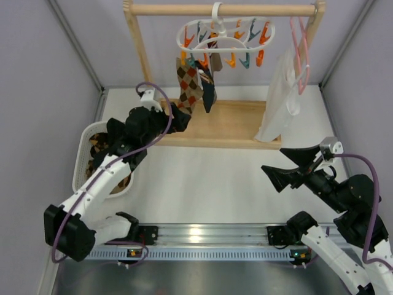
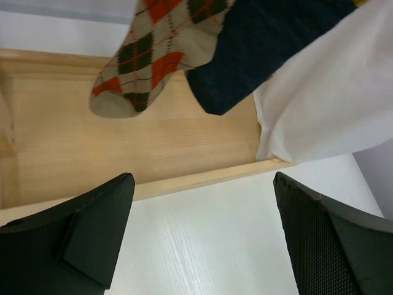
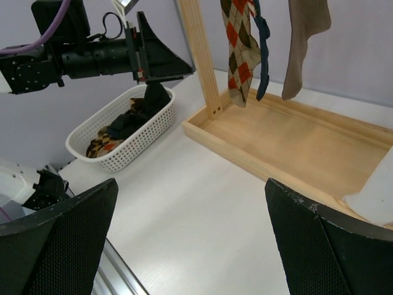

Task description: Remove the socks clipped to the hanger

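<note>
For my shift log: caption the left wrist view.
Open left gripper facing argyle sock and navy sock hanging over the wooden tray.

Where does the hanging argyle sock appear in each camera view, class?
Top external: argyle sock, upper middle, left of centre.
Left wrist: argyle sock along the top edge, left of centre.
Right wrist: argyle sock at the top, right of centre.
Shared landmark: navy sock hanging just right of it.
</note>
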